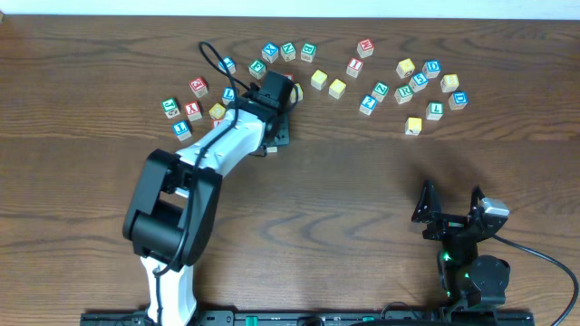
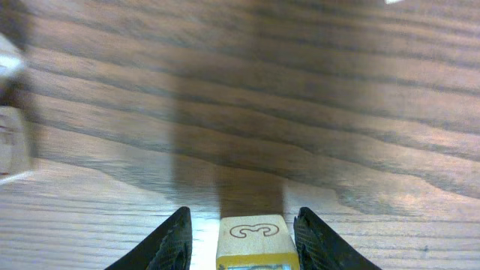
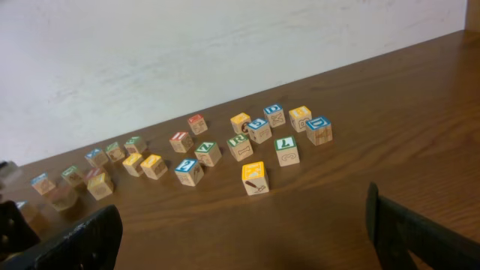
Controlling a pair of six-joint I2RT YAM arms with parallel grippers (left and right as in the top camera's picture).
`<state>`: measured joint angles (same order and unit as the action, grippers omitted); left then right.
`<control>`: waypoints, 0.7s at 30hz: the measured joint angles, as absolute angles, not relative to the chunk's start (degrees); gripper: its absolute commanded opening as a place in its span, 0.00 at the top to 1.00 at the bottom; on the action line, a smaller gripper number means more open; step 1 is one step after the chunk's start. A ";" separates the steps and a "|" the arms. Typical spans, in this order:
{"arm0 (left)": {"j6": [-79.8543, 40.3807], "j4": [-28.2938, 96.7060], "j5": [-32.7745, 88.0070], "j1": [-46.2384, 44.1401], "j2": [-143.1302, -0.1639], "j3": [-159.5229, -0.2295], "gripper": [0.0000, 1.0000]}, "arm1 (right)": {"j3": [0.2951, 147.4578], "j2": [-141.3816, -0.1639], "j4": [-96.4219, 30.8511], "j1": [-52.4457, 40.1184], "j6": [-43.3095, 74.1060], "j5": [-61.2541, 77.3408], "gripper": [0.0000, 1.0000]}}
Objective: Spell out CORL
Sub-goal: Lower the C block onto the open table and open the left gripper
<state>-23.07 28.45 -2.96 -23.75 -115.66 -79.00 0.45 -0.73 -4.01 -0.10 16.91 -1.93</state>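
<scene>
L gripper (image 2: 241, 238) straddles a yellow-edged wooden cube (image 2: 255, 234) low at the dark wood table (image 2: 300, 90) (grip unclear). R gripper (image 1: 451, 192) is wide apart, empty. Other letter cubes (image 3: 255, 178) scatter near a white wall (image 3: 187, 52).

My pincer (image 3: 241, 206) hangs spread wide, one dark finger (image 3: 75, 240) at the lower left of the frame and the other at the lower right. Alphabet cubes (image 3: 240, 147) lie scattered across the middle on the wooden table (image 3: 390, 97). One yellow-topped cube (image 3: 253, 178) sits nearest me, at centre. A white wall (image 3: 187, 45) fills the top.
</scene>
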 measured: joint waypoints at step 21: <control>-13.43 38.83 -1.87 -21.30 -85.27 -79.40 0.56 | 0.40 -0.73 -2.13 -0.10 16.91 -4.01 0.01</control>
